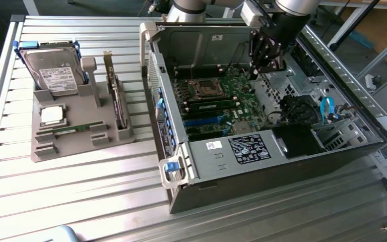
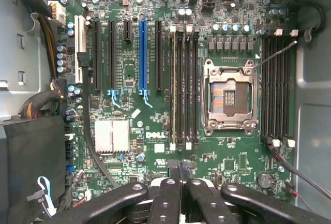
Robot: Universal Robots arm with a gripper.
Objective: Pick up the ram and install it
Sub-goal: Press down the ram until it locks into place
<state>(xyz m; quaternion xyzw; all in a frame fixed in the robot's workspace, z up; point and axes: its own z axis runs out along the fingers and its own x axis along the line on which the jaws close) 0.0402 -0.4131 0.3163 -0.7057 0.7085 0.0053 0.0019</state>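
Gripper point(image 2: 181, 175) is hanging inside the open PC case point(image 1: 180, 174), fingers point(image 2: 166, 195) clenched tight together and carrying nothing, looking straight down on the motherboard point(image 2: 129, 79) and its empty CPU socket point(image 2: 229, 97). One stick looks already seated in the memory slots point(image 2: 183, 87) beside that socket. The ram point(image 1: 72, 129) is sitting well apart, outside the case toward the exterior view's left, standing on its long edge in the grey parts tray's holders, long axis running roughly left-right in that view, just below the silver processor chip point(image 1: 52, 115).
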